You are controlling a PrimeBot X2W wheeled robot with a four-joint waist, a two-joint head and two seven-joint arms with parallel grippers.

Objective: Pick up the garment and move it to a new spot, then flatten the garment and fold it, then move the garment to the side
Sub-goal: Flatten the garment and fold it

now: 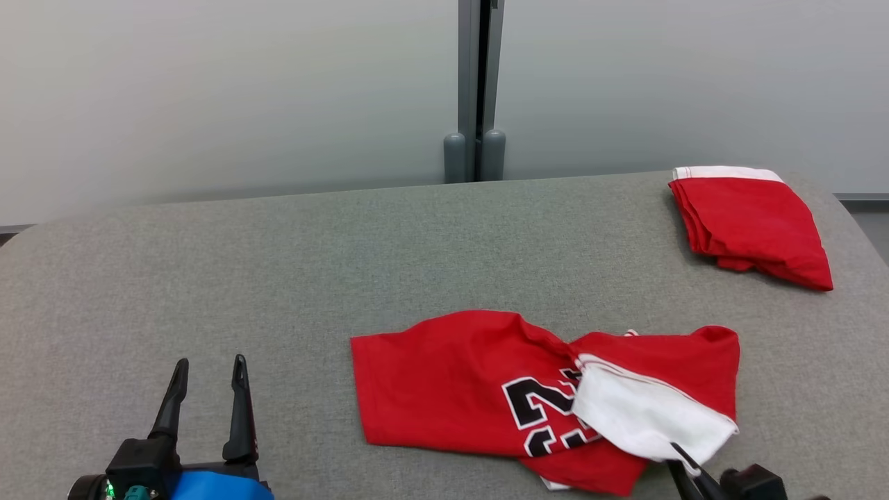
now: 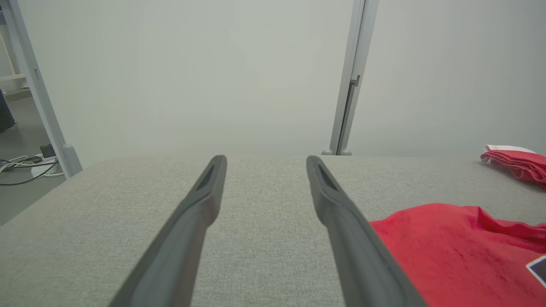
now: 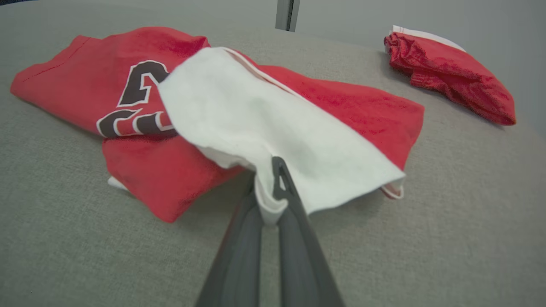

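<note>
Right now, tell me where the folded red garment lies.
In the head view the folded red garment lies far right on the table, beyond the crumpled jersey.

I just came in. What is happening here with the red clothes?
A two-armed robot is working on a crumpled red jersey lying on the grey table. Its right pincer is shut on the edge of the jersey's white flap, probably to lift it. The left pincer hovers open beside the jersey, holding nothing. A folded red garment lies at the far right.

the garment's [image 1: 444,382] white flap [image 1: 646,417] covers part of its black number [image 1: 528,410].
</note>
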